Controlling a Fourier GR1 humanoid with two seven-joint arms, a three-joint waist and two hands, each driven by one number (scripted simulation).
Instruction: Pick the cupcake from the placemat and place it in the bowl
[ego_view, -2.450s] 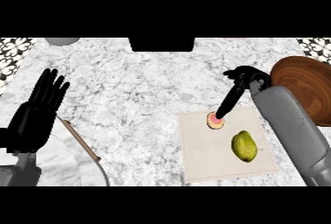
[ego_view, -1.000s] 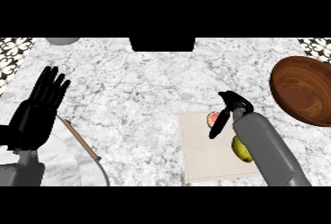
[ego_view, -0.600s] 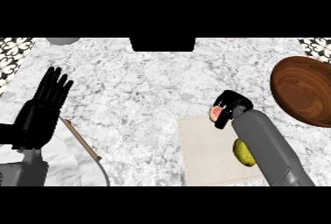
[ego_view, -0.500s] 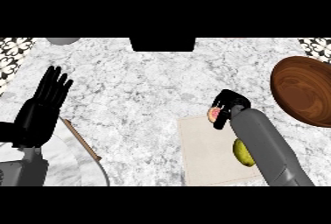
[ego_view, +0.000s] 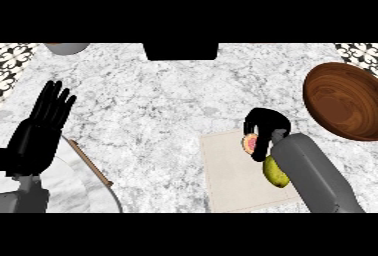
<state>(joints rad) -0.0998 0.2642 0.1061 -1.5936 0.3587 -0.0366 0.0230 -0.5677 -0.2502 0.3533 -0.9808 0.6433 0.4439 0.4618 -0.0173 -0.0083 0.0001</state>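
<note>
The cupcake, pink-topped with a tan rim, sits over the upper right part of the beige placemat. My right hand is curled round it from above and from the right, hiding part of it. Whether the cupcake still touches the mat I cannot tell. The brown wooden bowl lies at the right edge, apart from the hand. My left hand rests open at the left, fingers up.
A yellow-green fruit lies on the placemat, partly under my right forearm. A pale round plate with a straight brown stick across it is at lower left. A grey object and a black block sit at the far edge.
My right hand came back from beside the bowl down onto the cupcake and curled round it. In the last half second it shifted slightly. The left hand stayed still.
</note>
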